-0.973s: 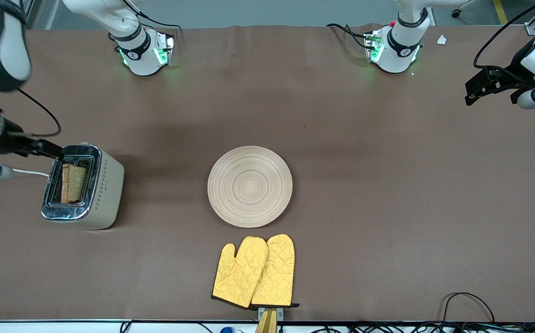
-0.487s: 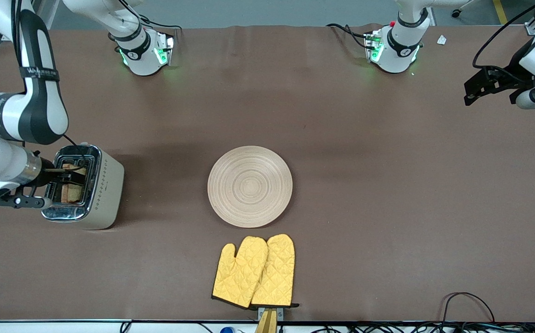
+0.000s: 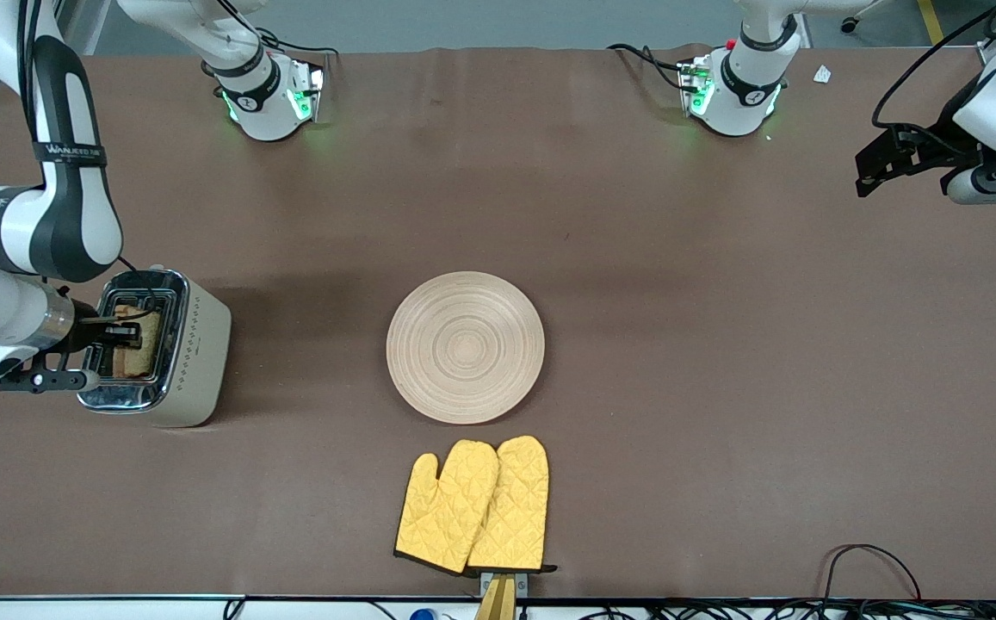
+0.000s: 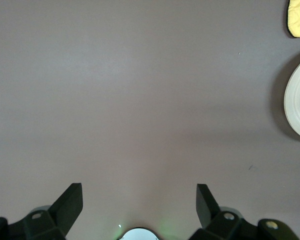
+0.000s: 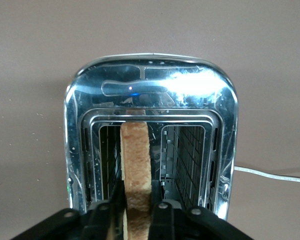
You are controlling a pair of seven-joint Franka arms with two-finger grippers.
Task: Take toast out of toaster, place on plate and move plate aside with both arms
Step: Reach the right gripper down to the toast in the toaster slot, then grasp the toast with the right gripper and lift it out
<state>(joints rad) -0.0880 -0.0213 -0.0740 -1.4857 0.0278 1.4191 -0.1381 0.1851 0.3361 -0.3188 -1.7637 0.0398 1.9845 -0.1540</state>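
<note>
Both fingers (image 5: 160,216) now pinch toast (image 5: 136,165).

We see a toaster (image 5: 150,135) with a glossy, mirror-like metal top and matt cream sides, holding porous, rough-crusted toast (image 5: 137,165). The plate (image 3: 465,347) looks like smooth, matt pale wood with ring grain, and the oven mitts (image 3: 473,506) are quilted yellow cloth. The surface (image 3: 721,344) is matt brown, faintly creased.

Tan toast (image 5: 137,165) stands upright in toaster (image 3: 172,353); round wooden plate (image 3: 465,347) mid-table.
</note>
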